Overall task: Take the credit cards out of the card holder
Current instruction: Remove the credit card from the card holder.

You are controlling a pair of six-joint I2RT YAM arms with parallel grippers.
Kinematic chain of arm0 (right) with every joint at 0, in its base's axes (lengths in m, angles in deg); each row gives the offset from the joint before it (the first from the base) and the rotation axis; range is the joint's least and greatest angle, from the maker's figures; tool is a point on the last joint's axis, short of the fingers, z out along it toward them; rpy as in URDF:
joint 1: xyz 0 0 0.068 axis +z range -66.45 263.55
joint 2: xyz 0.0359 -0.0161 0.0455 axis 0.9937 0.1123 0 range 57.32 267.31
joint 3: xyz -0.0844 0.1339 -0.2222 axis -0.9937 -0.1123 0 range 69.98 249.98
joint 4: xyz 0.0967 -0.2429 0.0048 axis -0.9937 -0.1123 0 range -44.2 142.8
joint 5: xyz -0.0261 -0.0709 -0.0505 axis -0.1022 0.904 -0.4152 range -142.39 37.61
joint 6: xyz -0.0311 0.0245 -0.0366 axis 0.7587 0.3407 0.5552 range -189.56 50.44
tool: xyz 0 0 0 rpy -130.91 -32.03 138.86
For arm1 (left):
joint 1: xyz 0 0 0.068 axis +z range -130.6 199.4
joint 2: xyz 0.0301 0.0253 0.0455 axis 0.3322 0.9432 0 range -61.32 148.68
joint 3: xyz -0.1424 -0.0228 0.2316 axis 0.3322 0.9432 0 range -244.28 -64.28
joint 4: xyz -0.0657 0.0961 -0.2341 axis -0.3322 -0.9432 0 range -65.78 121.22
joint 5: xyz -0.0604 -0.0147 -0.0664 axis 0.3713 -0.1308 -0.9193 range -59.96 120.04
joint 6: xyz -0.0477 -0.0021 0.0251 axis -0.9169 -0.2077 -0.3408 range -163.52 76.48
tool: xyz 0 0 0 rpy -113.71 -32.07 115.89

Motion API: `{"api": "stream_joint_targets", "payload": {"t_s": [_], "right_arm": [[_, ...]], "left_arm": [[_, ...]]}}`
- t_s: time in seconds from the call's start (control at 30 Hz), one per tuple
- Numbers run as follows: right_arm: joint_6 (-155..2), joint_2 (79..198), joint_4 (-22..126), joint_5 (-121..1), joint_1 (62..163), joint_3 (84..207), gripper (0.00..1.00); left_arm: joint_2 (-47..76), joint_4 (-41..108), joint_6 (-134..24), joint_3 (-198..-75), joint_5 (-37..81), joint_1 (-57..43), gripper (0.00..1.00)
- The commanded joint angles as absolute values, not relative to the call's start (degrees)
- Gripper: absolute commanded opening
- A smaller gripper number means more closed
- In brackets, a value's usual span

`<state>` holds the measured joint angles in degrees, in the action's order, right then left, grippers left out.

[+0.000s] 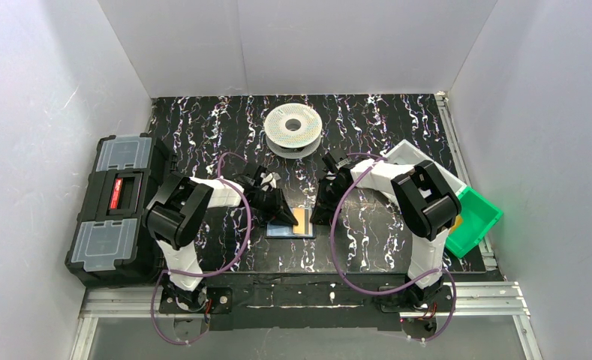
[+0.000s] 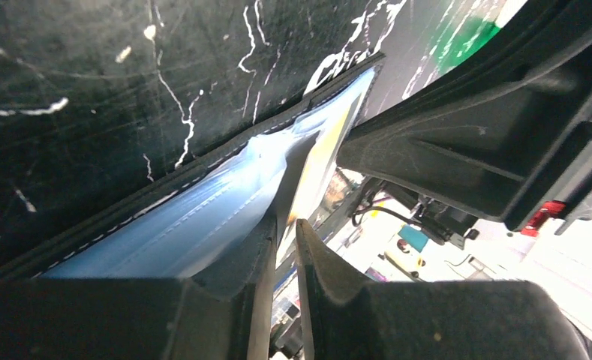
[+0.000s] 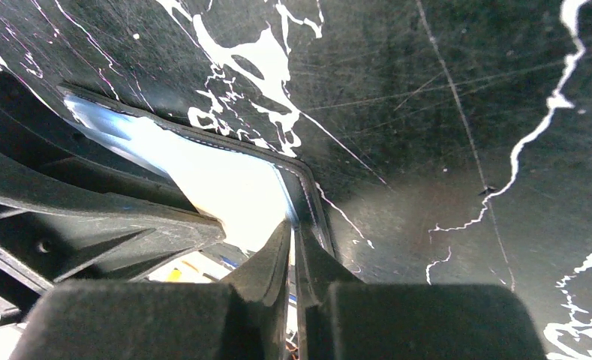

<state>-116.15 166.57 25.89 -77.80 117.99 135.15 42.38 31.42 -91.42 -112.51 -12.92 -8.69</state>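
The holder (image 1: 280,230) lies open on the table (image 1: 368,225) between the two arms, bluish lining up, with a card (image 1: 302,218) in its right half. The card looks thin, stiff and slick, so it is best taken by a free edge and slid out flat. The holder seems soft and light, so it wants pinning down. Both arms reach inward, wrists tipped steeply down. The left gripper (image 2: 285,223) has its jaws nearly together on the card's edge; the right gripper (image 3: 293,229) pinches the holder's stitched rim.
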Motion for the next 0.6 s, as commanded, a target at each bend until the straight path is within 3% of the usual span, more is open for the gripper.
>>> {"api": "stream_joint_targets", "payload": {"t_s": [0.0,0.33,0.57], "right_arm": [[-116.1,169.2,25.9,-74.7,119.1,135.7,0.11],[-116.0,169.5,25.6,-74.7,119.1,136.0,0.10],[-116.1,170.0,25.3,-74.9,119.1,136.4,0.09]], "left_arm": [[39.0,36.8,-94.0,-111.2,-17.0,-7.6,0.15],[38.2,41.6,-96.9,-107.3,-18.6,-5.2,0.16],[38.1,42.7,-97.3,-106.2,-19.1,-4.1,0.00]]}}
